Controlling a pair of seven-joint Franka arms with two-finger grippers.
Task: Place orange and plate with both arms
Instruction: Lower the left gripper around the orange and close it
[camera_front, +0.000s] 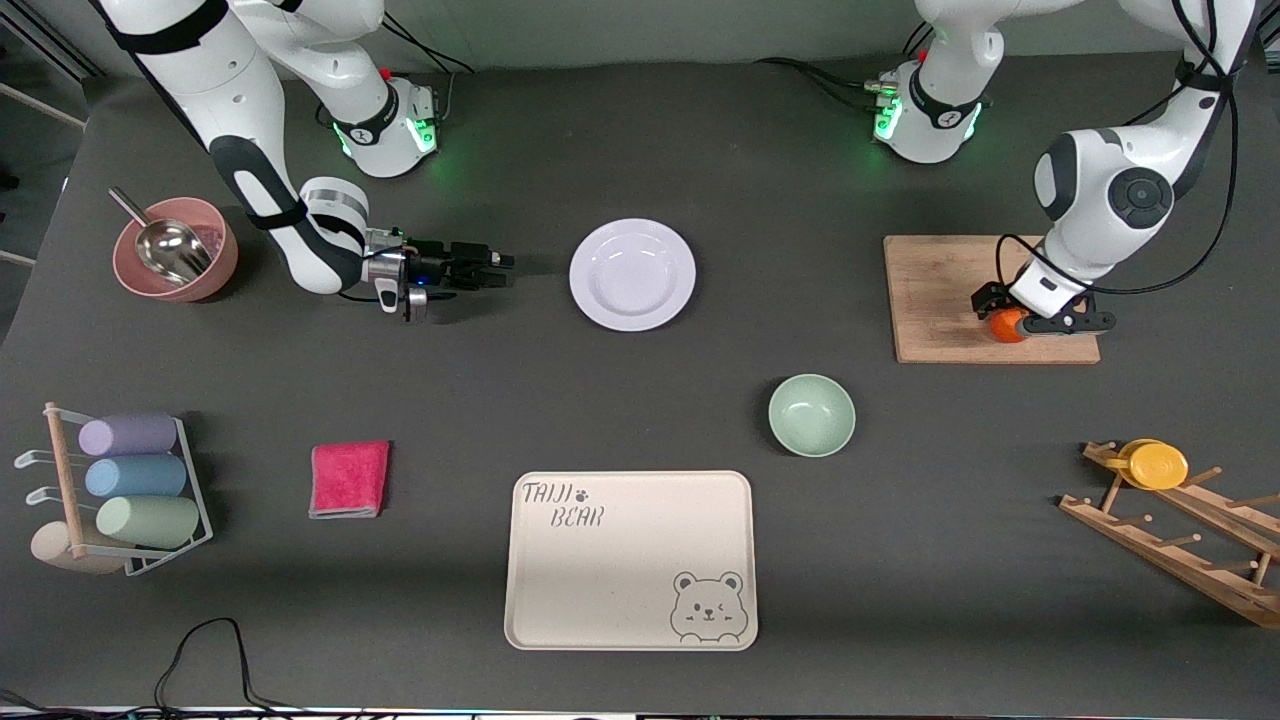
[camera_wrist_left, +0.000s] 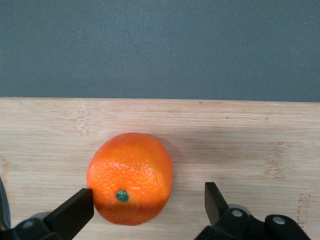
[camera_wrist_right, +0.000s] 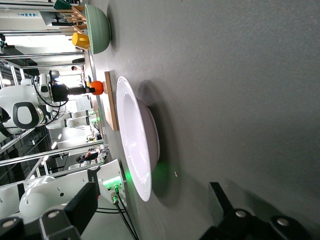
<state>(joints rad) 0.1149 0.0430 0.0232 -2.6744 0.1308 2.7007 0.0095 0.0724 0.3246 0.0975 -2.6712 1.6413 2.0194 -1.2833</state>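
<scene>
Two arms get ready to grab

The left gripper (camera_wrist_left: 149, 210) is wide around the small round orange (camera_wrist_left: 130, 177) (it could roll off); the right gripper (camera_wrist_right: 152, 210), wide, faces the shiny white plate (camera_front: 632, 274).

The orange (camera_wrist_left: 130, 177) has a pebbled, slightly shiny skin and sits on a pale, matt wooden board (camera_wrist_left: 225, 135) with visible grain. The plate (camera_front: 632, 274) is glossy and smooth, while the desk (camera_front: 700, 160) is a dull, dark grey matt surface.
</scene>
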